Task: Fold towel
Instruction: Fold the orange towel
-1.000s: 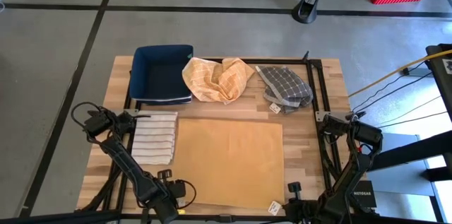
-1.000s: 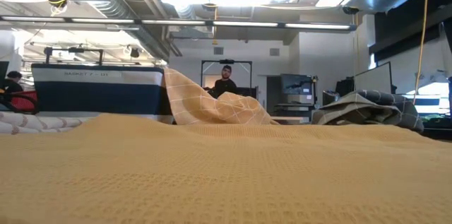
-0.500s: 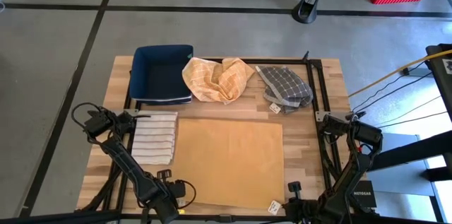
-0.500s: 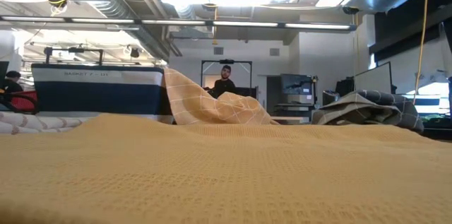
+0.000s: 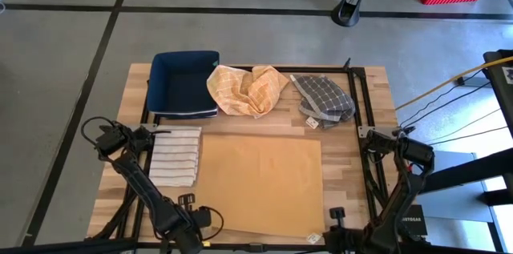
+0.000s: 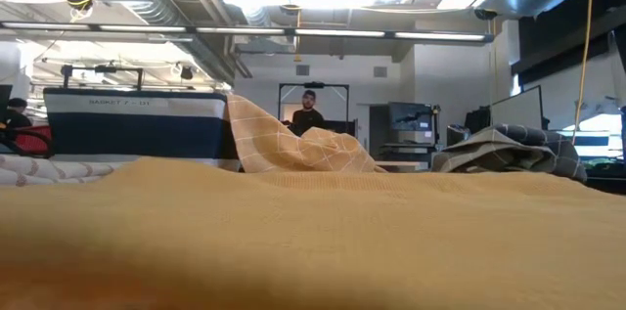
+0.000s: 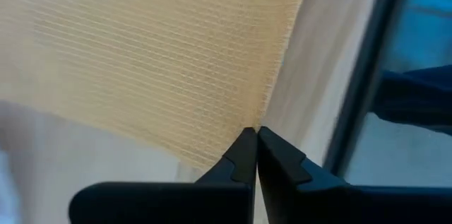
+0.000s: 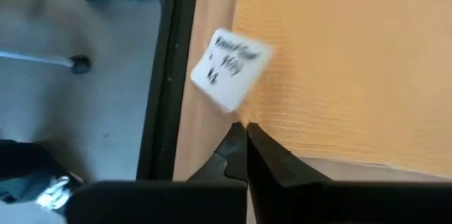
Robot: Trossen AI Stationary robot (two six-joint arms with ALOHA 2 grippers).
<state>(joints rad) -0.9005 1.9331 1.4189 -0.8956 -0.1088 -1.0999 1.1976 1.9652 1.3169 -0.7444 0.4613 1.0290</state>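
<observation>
Across the frame's upper middle sit a navy basket [image 5: 183, 82], crumpled yellow cloth [image 5: 247, 88] and grey checked cloth [image 5: 323, 98]; lower down, left gripper [image 7: 255, 133] and right gripper [image 8: 242, 128] each pinch a near corner of the tan towel [image 5: 259, 180].

A light wooden surface [image 5: 365, 98] with a dark frame along its edges carries everything. A large mustard-yellow towel [image 5: 260, 180] lies spread flat across its middle and near side. Just beside it on the left sits a folded white striped towel [image 5: 175, 156]. Along the far edge stand a dark blue basket [image 5: 183, 83], a crumpled yellow checked cloth [image 5: 247, 88] touching it, and a bunched grey checked cloth [image 5: 323, 99].
</observation>
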